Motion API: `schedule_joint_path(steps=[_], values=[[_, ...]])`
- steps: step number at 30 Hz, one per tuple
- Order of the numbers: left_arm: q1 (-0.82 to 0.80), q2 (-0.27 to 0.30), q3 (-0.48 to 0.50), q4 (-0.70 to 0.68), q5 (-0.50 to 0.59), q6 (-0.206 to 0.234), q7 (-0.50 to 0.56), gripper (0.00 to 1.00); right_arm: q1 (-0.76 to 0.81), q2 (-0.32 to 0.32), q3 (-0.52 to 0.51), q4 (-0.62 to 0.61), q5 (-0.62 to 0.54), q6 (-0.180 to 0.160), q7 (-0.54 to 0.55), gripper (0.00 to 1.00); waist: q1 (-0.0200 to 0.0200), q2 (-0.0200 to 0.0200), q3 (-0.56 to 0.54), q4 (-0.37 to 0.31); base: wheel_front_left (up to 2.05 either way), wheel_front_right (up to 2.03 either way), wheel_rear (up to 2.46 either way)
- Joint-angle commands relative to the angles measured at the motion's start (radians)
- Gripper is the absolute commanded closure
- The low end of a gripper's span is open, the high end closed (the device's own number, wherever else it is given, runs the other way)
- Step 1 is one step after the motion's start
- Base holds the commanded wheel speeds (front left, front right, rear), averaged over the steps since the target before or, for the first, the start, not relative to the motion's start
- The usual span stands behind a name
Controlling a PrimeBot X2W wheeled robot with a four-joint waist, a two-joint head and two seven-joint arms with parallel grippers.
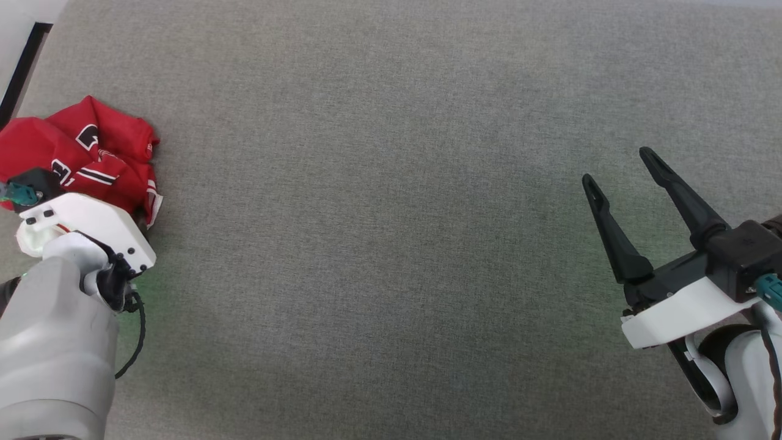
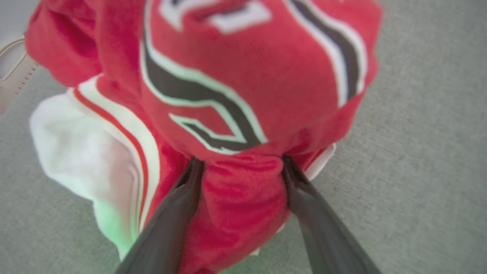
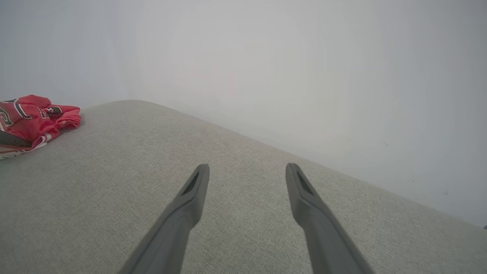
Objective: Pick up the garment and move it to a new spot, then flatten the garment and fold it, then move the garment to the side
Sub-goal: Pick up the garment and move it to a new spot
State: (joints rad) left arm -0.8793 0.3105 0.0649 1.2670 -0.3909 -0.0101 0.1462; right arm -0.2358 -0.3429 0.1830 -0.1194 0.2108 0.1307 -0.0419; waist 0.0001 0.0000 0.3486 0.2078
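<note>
**A:** What is seen first?

**B:** A grey cloth-covered table (image 1: 391,183) is seen, bare across its middle. The garment (image 1: 91,153) is found crumpled in a heap at the table's far left, close to its edge. It is red, with black white-outlined lettering and a striped hem band turned up.

**A:** And the arms?

**B:** The left gripper (image 2: 239,163) is set into the near side of the heap. The right gripper (image 1: 618,166) is placed over bare table at the far right, well apart from the garment. Its fingers (image 3: 190,198) are spread, with nothing between them.

**A:** Is the cloth gripped?

**B:** It is judged not yet. The left fingers (image 2: 179,205) are spread about as widely as the right ones. A thick red fold is bulged between them, and the tips are buried in cloth.

**A:** How is the pick to be done well?

**B:** The fingers should be closed fully on that fold before any lift is made. Several layers appear to be caught, so a firm pinch is called for; a thin bite may be lost once the weight is taken. The garment should be raised straight up until the white lining and hem band are cleared from the table. Only then should it be carried toward the open middle, where room for flattening is offered.
</note>
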Motion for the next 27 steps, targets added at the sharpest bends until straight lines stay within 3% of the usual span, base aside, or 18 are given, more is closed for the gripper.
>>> schedule_joint_path(steps=[1, 2, 7, 18, 27], values=[[0.022, -0.006, -0.009, 0.026, 0.001, 0.014, 0.04, 0.0, -0.009, -0.001, 0.001, -0.005, 0.004, 0.0, 0.005, 0.0, -0.0001, 0.0, 0.002, -0.001, 0.0, 0.0, 0.0], [0.021, -0.006, -0.01, 0.028, 0.0, 0.01, 0.04, 1.0, -0.01, 0.0, 0.001, -0.007, 0.002, 0.0, 0.006, 0.0, -0.0001, 0.0, 0.002, -0.002, 0.0, 0.0, 0.0], [-0.024, 0.034, -0.025, 0.014, 0.016, 0.019, -0.005, 1.0, -0.002, 0.007, -0.014, -0.005, -0.005, 0.0, 0.008, 0.0, -0.0001, 0.0, -0.005, 0.003, 0.0, 0.0, 0.0], [-0.099, 0.088, -0.07, -0.031, 0.047, -0.033, -0.136, 1.0, 0.051, 0.052, -0.062, 0.022, -0.013, 0.0, -0.018, 0.0, -0.0001, 0.0, -0.096, 0.059, 0.0, 0.0, 0.0], [-0.181, 0.135, -0.117, -0.117, 0.08, -0.064, -0.171, 1.0, 0.091, 0.105, -0.083, 0.047, -0.021, 0.0, -0.044, 0.0, -0.0001, 0.0, -0.186, 0.098, 0.0, 0.0, 0.0]])
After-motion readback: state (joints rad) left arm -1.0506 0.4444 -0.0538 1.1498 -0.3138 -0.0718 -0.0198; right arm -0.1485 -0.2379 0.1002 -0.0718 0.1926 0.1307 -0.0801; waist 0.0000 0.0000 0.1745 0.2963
